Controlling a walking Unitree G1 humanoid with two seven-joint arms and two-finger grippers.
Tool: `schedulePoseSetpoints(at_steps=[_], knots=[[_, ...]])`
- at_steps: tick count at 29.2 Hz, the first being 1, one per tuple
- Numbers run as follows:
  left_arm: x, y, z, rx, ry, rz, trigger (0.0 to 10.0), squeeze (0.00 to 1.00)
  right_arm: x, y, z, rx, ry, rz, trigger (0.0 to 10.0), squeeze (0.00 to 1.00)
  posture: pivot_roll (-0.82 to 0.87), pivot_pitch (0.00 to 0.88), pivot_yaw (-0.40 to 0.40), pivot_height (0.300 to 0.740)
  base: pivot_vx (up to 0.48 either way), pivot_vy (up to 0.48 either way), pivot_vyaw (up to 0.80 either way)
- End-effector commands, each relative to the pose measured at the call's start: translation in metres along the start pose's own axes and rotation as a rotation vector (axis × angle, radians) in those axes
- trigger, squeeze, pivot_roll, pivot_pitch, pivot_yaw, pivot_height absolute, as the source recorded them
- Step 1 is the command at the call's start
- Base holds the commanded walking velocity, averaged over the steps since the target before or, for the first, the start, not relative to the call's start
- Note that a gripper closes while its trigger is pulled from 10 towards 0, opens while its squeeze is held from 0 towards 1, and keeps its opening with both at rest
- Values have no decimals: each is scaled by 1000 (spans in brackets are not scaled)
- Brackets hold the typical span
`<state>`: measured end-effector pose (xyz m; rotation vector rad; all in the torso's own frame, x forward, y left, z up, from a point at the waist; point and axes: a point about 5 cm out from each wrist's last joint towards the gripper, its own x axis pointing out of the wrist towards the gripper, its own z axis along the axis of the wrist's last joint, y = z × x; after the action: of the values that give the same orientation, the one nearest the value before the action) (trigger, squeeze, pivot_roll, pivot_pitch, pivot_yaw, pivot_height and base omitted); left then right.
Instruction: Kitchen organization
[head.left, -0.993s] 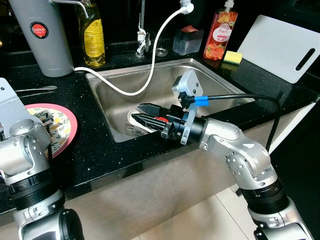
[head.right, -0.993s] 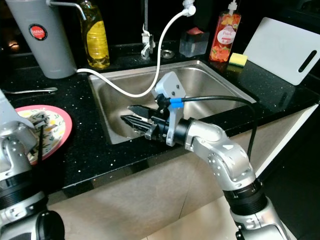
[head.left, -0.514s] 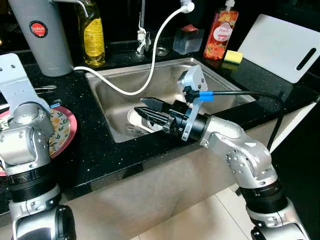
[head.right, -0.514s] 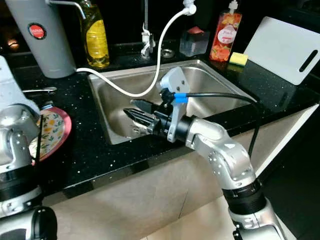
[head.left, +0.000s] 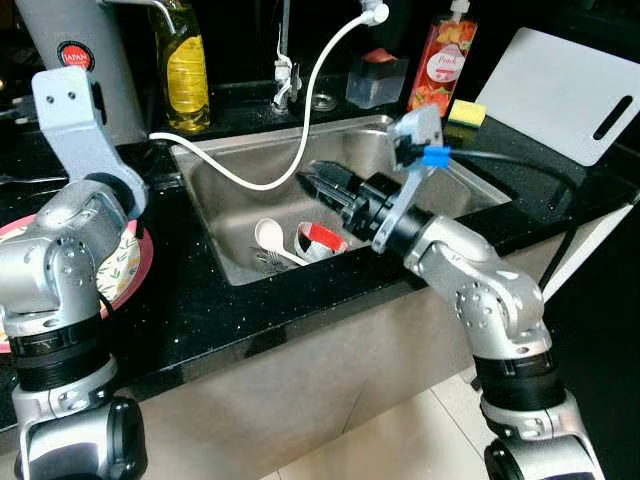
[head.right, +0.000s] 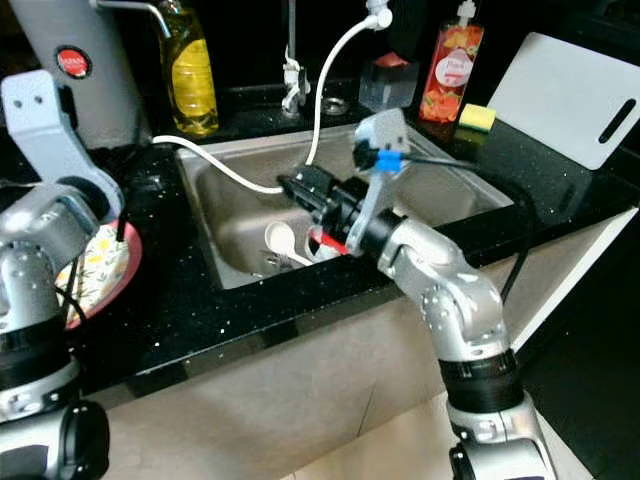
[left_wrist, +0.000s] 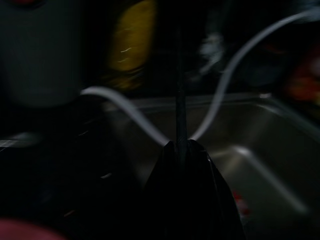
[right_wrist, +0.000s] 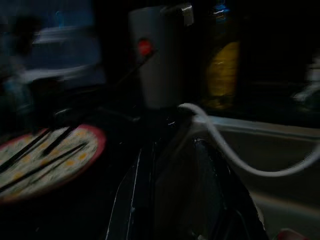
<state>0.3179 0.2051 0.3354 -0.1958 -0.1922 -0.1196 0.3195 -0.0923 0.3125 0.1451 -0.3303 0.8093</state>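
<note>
A steel sink (head.left: 250, 165) holds a white spoon (head.left: 268, 236) and a red-and-white item (head.left: 320, 238). My right gripper (head.left: 318, 180) hovers over the middle of the basin, above those items, pointing left; its fingers are a little apart with nothing between them. A pink floral plate (right_wrist: 45, 155) with dark chopsticks lying on it sits on the black counter at the left. My left arm is raised above the plate. In the left wrist view my left gripper (left_wrist: 180, 147) is shut on a thin dark stick that points toward the sink.
A white hose (head.left: 300, 130) loops from the tap into the sink. Behind stand a grey jug (head.left: 110, 40), a yellow bottle (head.left: 187, 75), a clear container (head.left: 375, 80), a pink soap bottle (head.left: 440, 60) and a sponge (head.left: 465, 113). A white cutting board (head.left: 570, 90) leans at the right.
My right gripper rose from low at the sink's front and swung toward the basin's middle, uncovering the spoon and red item. My left arm lifted from beside the plate toward the sink.
</note>
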Motion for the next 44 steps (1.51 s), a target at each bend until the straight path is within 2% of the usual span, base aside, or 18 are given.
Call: schedulePoseSetpoints(at_steps=[1, 2, 3, 4, 5, 8, 12, 14, 19, 21, 26, 34, 40, 44], knots=[[-3, -10, -1, 24, -18, -83, 10000, 0, -1, -8, 4, 26, -28, -56, 10000, 0, -72, 114, -42, 740, 0, 0, 0], [-6, -17, -3, 132, -37, -137, 10000, 0, -1, -15, 5, 36, -34, -103, 10000, 0, -73, 113, -42, 740, 0, 0, 0], [-8, -20, -5, 192, -45, -160, 10000, 0, -2, -17, 5, 37, -33, -120, 10000, 0, -73, 113, -42, 740, 0, 0, 0], [-8, -20, -5, 192, -45, -160, 10000, 0, -2, -17, 5, 37, -33, -120, 10000, 0, -73, 113, -42, 740, 0, 0, 0], [-9, -23, -8, 225, -49, -190, 10000, 0, -2, -19, 5, 44, -35, -131, 10000, 0, -74, 112, -43, 740, 0, 0, 0], [-11, -30, -11, 244, -56, -250, 10000, 0, -1, -21, 9, 84, -57, -134, 10000, 0, -76, 112, -43, 740, 0, 0, 0], [-12, -33, -13, 249, -58, -274, 10000, 0, -1, -21, 12, 109, -70, -133, 10000, 0, -76, 111, -43, 740, 0, 0, 0], [-12, -33, -13, 244, -61, -284, 10000, 0, -1, -21, 13, 124, -77, -127, 10000, 0, -78, 110, -44, 740, 0, 0, 0], [-23, -48, -12, 192, -96, -468, 10000, 0, -1, -10, 21, 221, -131, -31, 10000, 0, -82, 109, -40, 740, 0, 0, 0], [-25, -52, -13, 180, -103, -507, 10000, 0, -1, -6, 22, 240, -140, 2, 10000, 0, -84, 108, -40, 740, 0, 0, 0], [-25, -58, -18, 134, -97, -537, 10000, 0, -1, -1, 23, 269, -148, 39, 10000, 0, -81, 106, -38, 740, 0, 0, 0], [-27, -79, -35, 83, -62, -625, 10000, 0, -1, 12, 23, 304, -152, 121, 10000, 0, -88, 97, -40, 740, 0, 0, 0], [-32, -87, -27, 11, -105, -701, 10000, 0, -1, 9, 21, 414, -162, 120, 10000, 0, -91, 94, -38, 740, 0, 0, 0], [-34, -87, -22, -18, -130, -711, 10000, 0, -2, 8, 21, 430, -162, 116, 10000, 0, -90, 94, -38, 740, 0, 0, 0]])
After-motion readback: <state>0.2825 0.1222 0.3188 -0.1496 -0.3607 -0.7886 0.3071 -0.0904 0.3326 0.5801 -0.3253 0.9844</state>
